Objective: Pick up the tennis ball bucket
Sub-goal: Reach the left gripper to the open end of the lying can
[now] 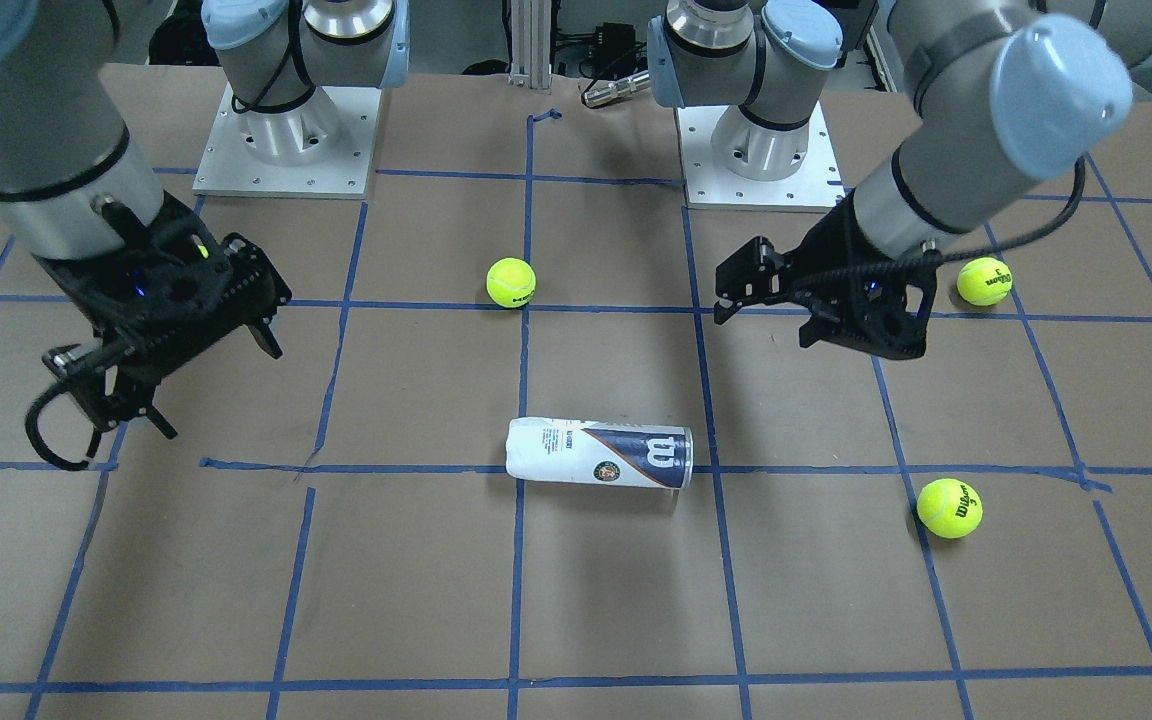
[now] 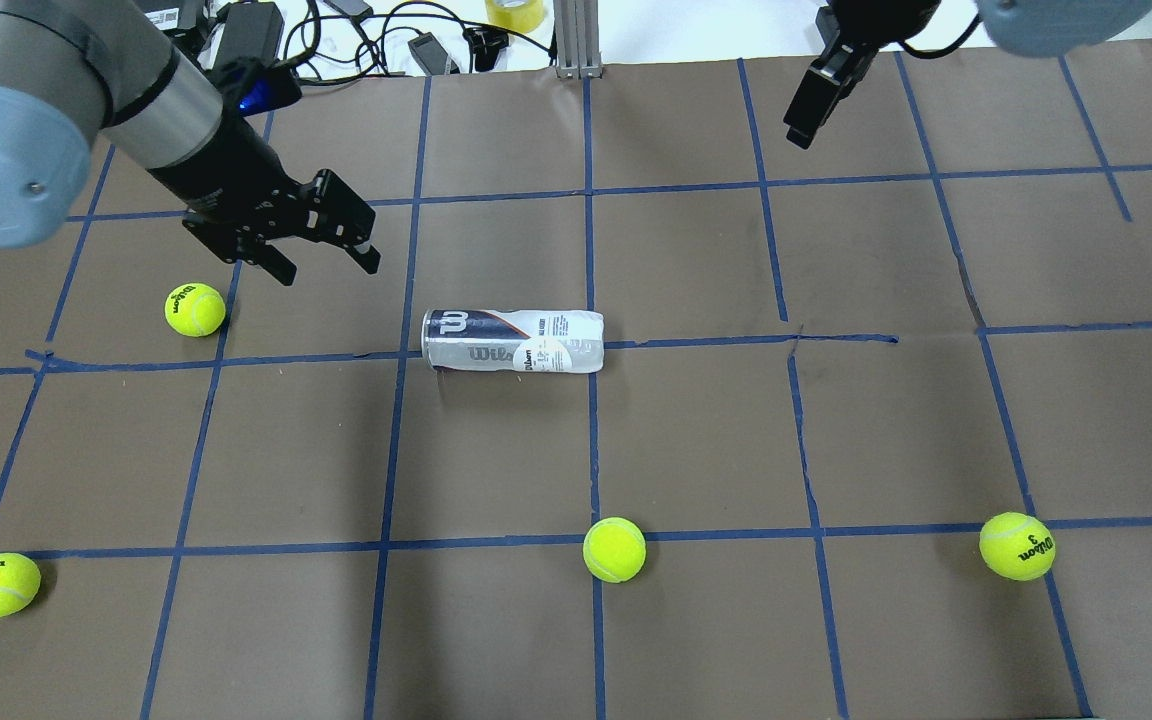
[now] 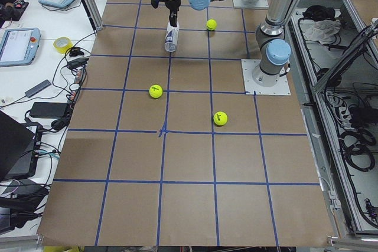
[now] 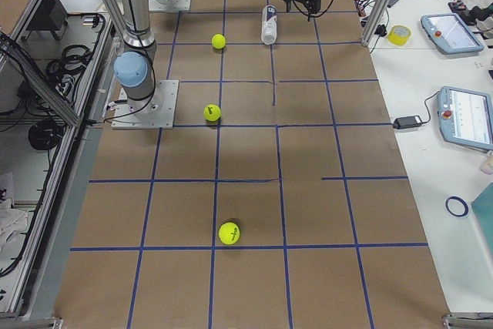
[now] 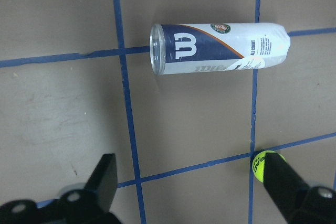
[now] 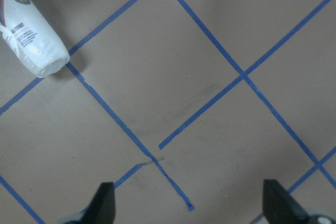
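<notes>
One tennis ball bucket (image 2: 513,341) lies on its side near the middle of the table (image 2: 696,450), across a crossing of the blue tape lines (image 2: 716,342). It touches neither gripper. Its clear rimmed end points toward the robot's left and its white end toward the right.

We count four tennis balls (image 2: 614,549) in the overhead view, all yellow-green, all loose on the brown surface and well apart from the can. The front-facing view shows only three of them. One ball (image 2: 195,309) sits near the left gripper, on the can's clear-end side. The other three lie in a row nearer the robot.

On the label we read a large white "W" on the navy band and "Wilson" along the clear part. "ALL COURT" is printed on the white part, and the right wrist camera shows it most plainly. A small round emblem sits near the orange stripe, but its lettering is too small for us to read. The finer print is also illegible. Three of the balls show "Wilson" with a "3" beneath, and the middle ball's marking is turned away.

Two grippers hang above the table. The left gripper (image 2: 326,262) hovers near the can's clear end with its fingers spread wide and nothing between them. The right gripper (image 1: 216,385) is well off to the white end's side, its fingers likewise apart and empty. In the right wrist view we see only the can's white end, at the upper left corner.
</notes>
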